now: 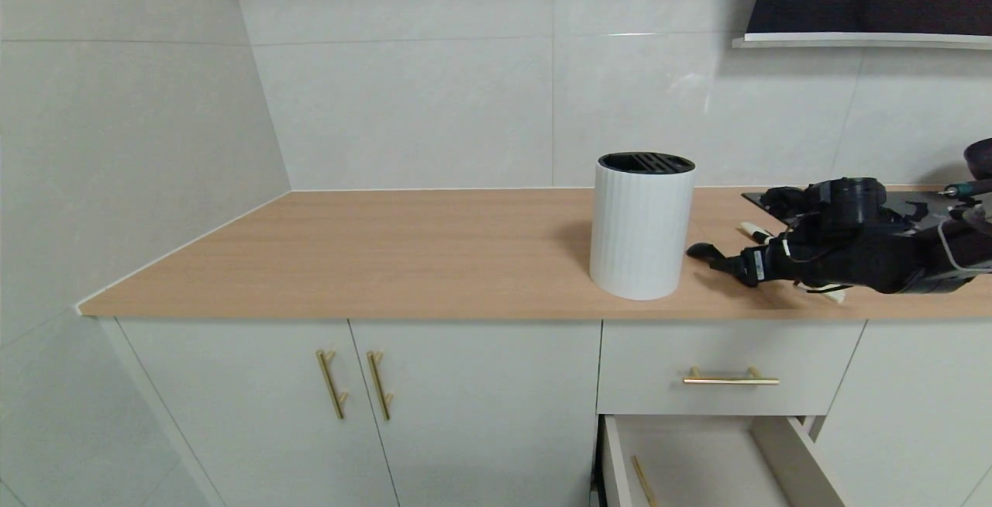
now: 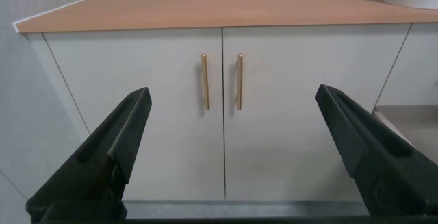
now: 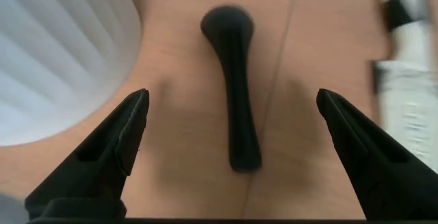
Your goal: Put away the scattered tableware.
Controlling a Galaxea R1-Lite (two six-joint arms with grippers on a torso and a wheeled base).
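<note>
Just beside a tall white ribbed holder (image 1: 641, 228), the right gripper (image 3: 229, 104) hangs wide open astride a slim black utensil (image 3: 236, 135), apparently to grasp it; the left gripper (image 2: 233, 101) rests open, well below.

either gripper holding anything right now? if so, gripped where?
Nothing held. The right gripper is open above a black utensil lying on the counter, not touching it. The left gripper is open, facing the cabinet doors.
</note>
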